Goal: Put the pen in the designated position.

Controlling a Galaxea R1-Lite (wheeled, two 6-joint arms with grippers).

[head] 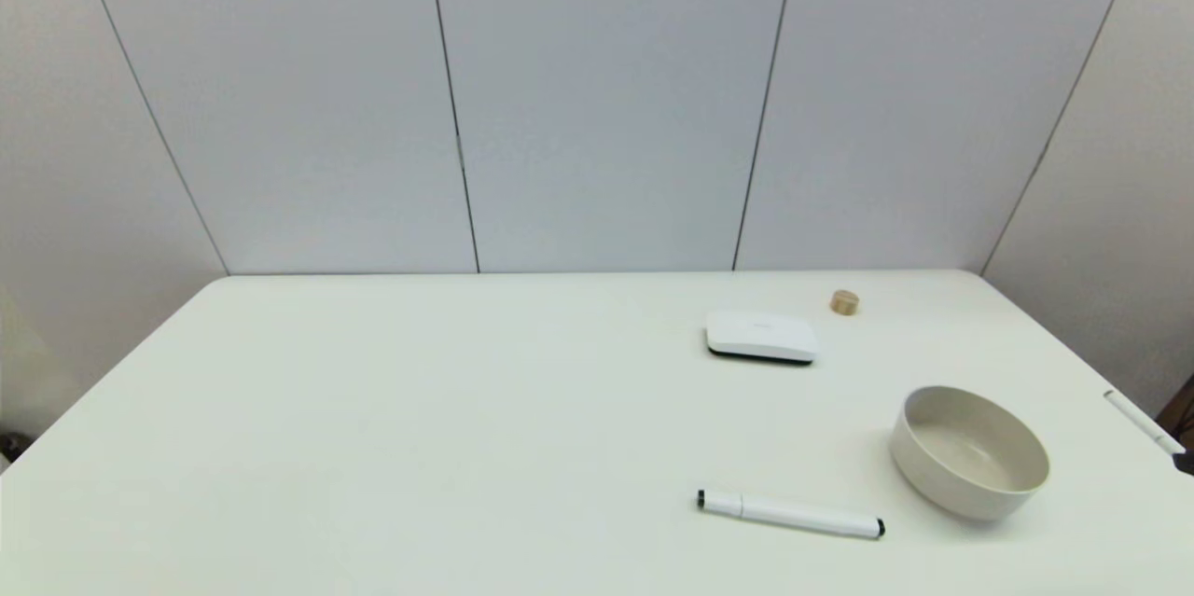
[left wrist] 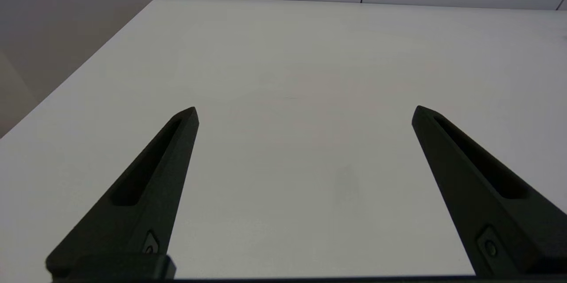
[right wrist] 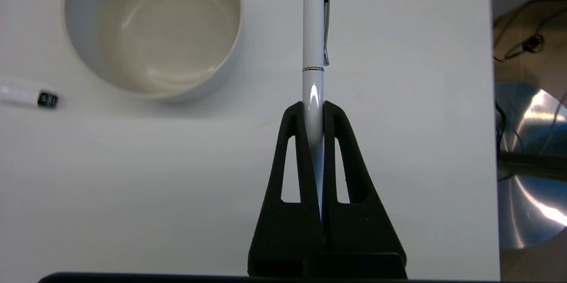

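The right gripper (right wrist: 313, 108) pinches the pen (right wrist: 313, 30) in its jaws, at the worktop's (head: 420, 409) 3 o'clock edge. The bowl (head: 970, 451) is near. The left gripper (left wrist: 305, 112) hovers with jaws spread.

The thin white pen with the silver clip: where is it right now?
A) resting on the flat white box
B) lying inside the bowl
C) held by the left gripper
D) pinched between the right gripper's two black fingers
D: the right wrist view shows the pen clamped between the right gripper's fingers beside the empty bowl; the left gripper is open and holds nothing.
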